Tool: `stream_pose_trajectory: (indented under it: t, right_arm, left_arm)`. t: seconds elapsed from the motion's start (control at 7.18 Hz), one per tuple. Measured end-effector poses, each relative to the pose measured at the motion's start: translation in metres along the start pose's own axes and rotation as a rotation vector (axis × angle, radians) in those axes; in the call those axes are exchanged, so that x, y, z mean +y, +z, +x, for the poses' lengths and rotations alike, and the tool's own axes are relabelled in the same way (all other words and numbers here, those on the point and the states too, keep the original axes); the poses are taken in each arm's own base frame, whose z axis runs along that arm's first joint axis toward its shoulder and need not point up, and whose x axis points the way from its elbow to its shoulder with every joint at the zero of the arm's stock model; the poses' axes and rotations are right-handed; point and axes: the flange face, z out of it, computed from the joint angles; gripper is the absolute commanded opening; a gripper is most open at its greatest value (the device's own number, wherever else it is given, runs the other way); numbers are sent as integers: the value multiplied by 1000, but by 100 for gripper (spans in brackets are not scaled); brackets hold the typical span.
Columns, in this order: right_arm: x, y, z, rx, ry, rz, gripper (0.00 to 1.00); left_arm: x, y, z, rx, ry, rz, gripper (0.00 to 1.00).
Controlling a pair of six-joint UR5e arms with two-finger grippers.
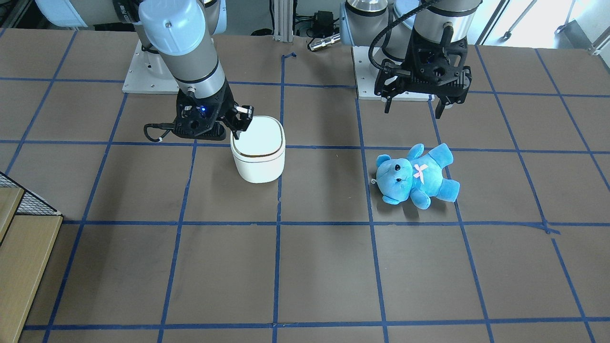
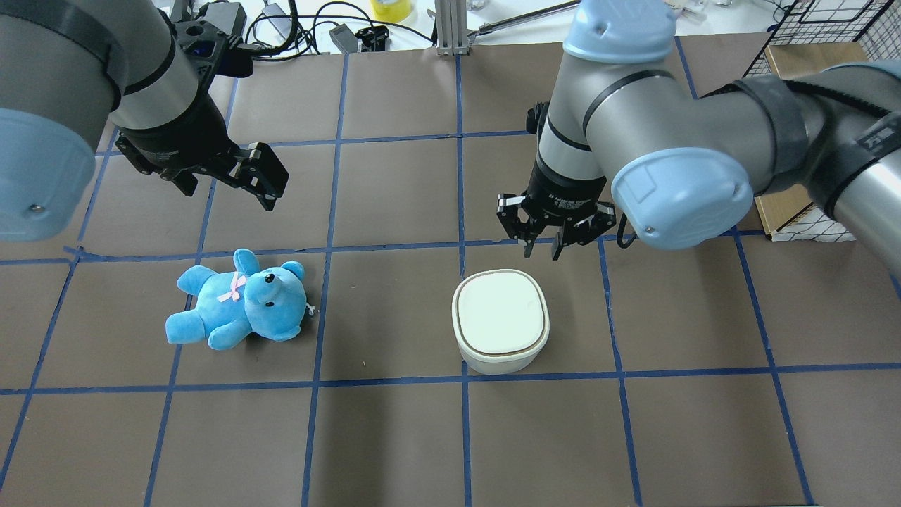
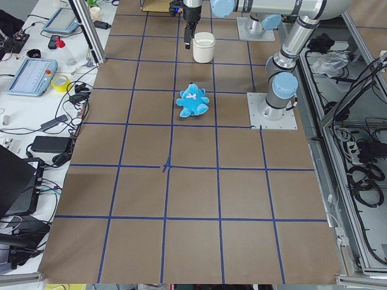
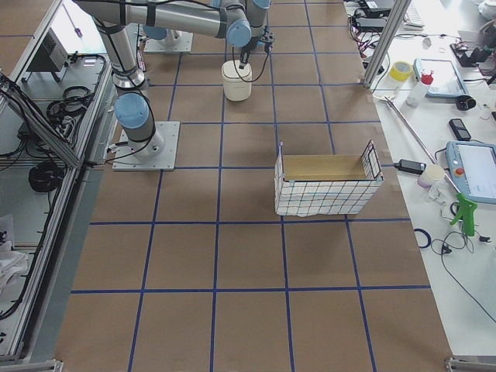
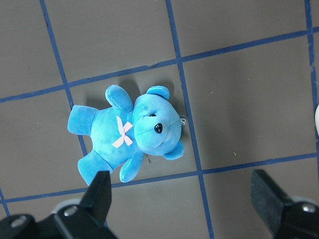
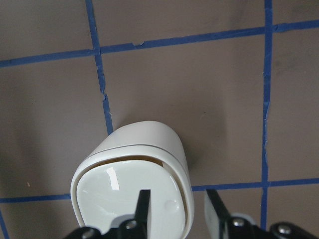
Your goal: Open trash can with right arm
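Note:
The white trash can (image 1: 258, 157) stands on the brown table with its flat lid down; it also shows in the overhead view (image 2: 501, 324) and the right wrist view (image 6: 134, 189). My right gripper (image 1: 239, 131), with the blue light, hangs at the can's robot-side corner. Its fingers are a little apart. In the right wrist view (image 6: 178, 195) one finger is over the lid and the other just outside the rim. From overhead the right gripper (image 2: 542, 248) is by the can's far edge. My left gripper (image 1: 412, 111) is wide open and empty above the table.
A blue teddy bear (image 1: 414, 176) lies on its back under and in front of the left gripper (image 5: 182, 184). A wire basket lined with cardboard (image 4: 325, 186) stands off to the robot's right. Blue tape lines grid the table.

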Motion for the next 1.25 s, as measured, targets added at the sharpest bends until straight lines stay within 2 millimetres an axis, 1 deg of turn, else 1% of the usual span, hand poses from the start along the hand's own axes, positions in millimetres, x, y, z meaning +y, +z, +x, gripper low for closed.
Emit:
stream_pose_trajectory:
  t: [0.14, 0.28, 0.56, 0.7, 0.84, 0.97, 1.25]
  right_arm:
    - [-6, -17, 6, 24, -33, 28, 100]
    - [-12, -32, 19, 33, -69, 43, 100]
    - [-23, -66, 69, 34, -117, 68, 100]
    - [-23, -80, 89, 34, -119, 89, 100]
    - [-22, -87, 100, 35, -112, 101, 100]
    - [-22, -89, 107, 36, -103, 104, 100]
    - [-20, -92, 113, 42, -93, 103, 100]
  left_arm:
    - [0, 0, 0, 0, 0, 0, 100]
    - [0, 0, 0, 0, 0, 0, 100]
    - [0, 0, 0, 0, 0, 0, 100]
    - [0, 0, 0, 0, 0, 0, 100]
    - [0, 0, 0, 0, 0, 0, 100]
    - [0, 0, 0, 0, 0, 0, 100]
    - [0, 0, 0, 0, 0, 0, 100]
